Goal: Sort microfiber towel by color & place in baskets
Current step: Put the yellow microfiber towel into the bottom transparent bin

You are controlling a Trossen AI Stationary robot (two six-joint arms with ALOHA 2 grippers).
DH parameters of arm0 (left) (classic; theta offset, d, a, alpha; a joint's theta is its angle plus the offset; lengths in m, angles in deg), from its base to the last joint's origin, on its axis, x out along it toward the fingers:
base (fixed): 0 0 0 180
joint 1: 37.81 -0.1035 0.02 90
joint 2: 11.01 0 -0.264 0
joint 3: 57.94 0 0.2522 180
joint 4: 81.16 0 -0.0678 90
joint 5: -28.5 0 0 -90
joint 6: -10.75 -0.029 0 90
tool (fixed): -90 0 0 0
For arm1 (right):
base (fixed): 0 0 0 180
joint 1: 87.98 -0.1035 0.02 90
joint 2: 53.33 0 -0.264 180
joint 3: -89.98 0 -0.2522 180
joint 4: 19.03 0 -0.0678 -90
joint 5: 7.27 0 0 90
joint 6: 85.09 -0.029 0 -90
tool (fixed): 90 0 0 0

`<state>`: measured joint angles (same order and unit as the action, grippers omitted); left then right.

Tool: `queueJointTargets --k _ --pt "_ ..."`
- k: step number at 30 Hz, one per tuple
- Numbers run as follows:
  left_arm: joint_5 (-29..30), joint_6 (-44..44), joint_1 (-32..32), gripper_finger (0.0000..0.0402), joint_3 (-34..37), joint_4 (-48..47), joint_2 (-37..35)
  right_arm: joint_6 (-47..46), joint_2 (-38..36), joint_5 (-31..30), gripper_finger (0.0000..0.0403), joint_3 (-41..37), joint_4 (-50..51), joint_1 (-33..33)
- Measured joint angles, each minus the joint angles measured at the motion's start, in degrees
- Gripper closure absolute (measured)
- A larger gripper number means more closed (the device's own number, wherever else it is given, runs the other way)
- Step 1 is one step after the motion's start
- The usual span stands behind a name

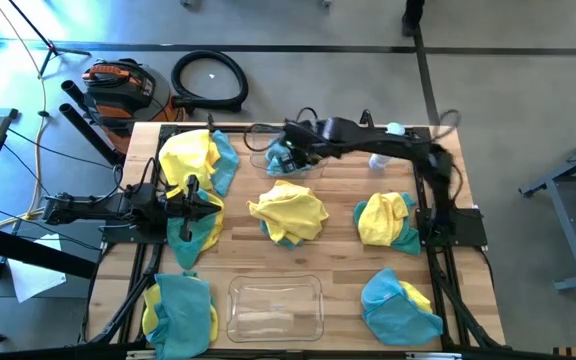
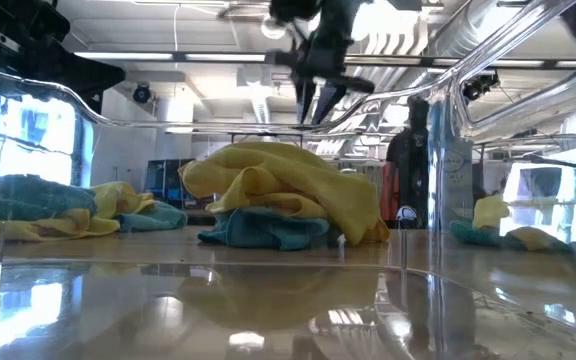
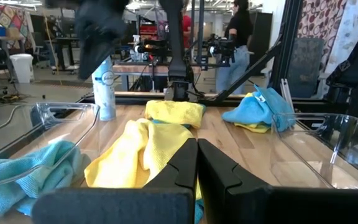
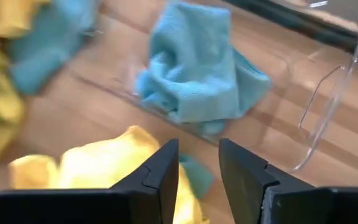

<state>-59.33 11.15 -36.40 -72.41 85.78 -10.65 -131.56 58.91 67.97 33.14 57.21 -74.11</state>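
Six mixed heaps of yellow and teal towels lie on the table: far left (image 1: 196, 160), middle left, centre (image 1: 288, 212), right (image 1: 386, 220), near left (image 1: 178, 310), near right (image 1: 400, 305). One teal towel (image 4: 197, 81) lies crumpled inside the far basket (image 1: 313, 170). My right gripper (image 4: 199, 165) hovers open above that basket, over its near wall, holding nothing; the low view shows this gripper (image 2: 318, 95) high over the centre heap (image 2: 288, 190). My left gripper (image 3: 197, 168) is shut, level, by the left heaps (image 1: 203, 205), pointing at the centre heap. The near basket (image 1: 233, 300) holds no towel.
A small white-and-clear bottle (image 3: 104, 87) stands near the far edge, right of the far basket. The right arm (image 1: 388, 145) stretches across the table's far side. Bare wood shows between the heaps and around the near basket. People stand in the room beyond.
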Motion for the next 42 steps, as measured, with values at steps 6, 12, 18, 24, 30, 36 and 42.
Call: queueJointTargets --k 6,12,18,24,30,36,42 --pt "-0.02 0.54 0.02 0.0401 0.01 0.01 0.0 -3.28 -16.92 -0.85 0.0325 -22.38 -21.43 -5.95" --pt "-0.01 5.15 0.02 0.0401 0.01 0.25 0.0 -1.57 -31.13 -7.83 0.0334 -36.41 -31.39 -13.22" --pt "0.0 9.68 0.0 0.0402 0.02 2.41 0.0 -2.48 -39.39 -5.88 0.0334 -42.34 -26.3 -16.84" --pt "3.25 10.5 0.43 0.0401 -3.23 2.57 1.2 -1.47 -42.59 -5.72 0.0336 -46.44 -20.58 -19.65" --pt "11.57 10.57 3.44 0.0401 -14.49 -6.47 12.7 -1.32 -47.49 -5.25 0.0352 -57.67 -27.07 -21.6" --pt "19.22 13.04 7.77 0.0401 -27.77 -11.86 32.25 2.67 -55.82 -4.59 0.0371 -66.71 -36.87 -22.28" --pt "29.92 27.59 10.02 0.0402 -43.86 -19.87 51.08 4.85 -64.69 -1.22 0.0375 -70.31 -35.29 -22.28"
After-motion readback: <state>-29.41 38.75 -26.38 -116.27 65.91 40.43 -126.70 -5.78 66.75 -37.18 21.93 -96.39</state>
